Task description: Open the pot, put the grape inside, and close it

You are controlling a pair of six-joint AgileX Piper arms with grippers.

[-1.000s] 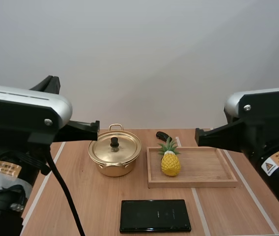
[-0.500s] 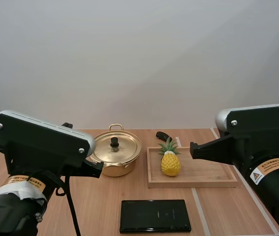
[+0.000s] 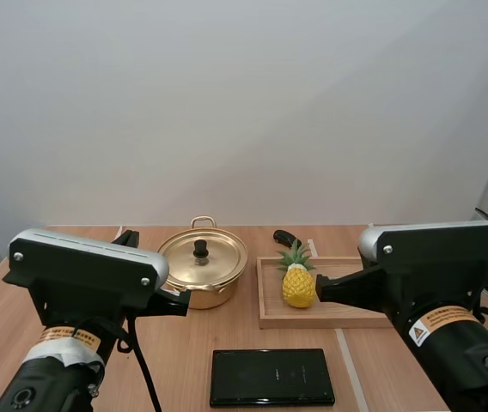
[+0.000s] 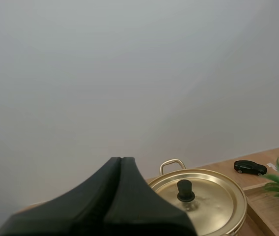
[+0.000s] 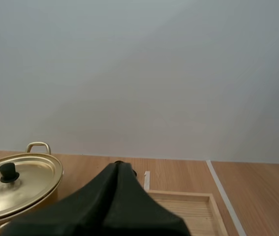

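- Two robot arms hang over a wooden table. The task's gold pot stands just left of centre in the high view, with its lid on and its black knob upright.
- The left gripper has its fingers pressed together into one dark wedge and holds nothing. It points toward the pot from the near side, apart from the knob.
- The right gripper is likewise closed and empty, aimed between the pot and the wooden tray.
- The fruit on that tray, right of centre, is a yellow pineapple, not a grape. A small black toy car lies behind the tray, and a flat black slab lies at lower centre.
- The task looks to be done, and the arms are drawing back to rest. The left fingers should stay shut and keep drawing back, clear of the lid, so the light pot neither drags nor tips.
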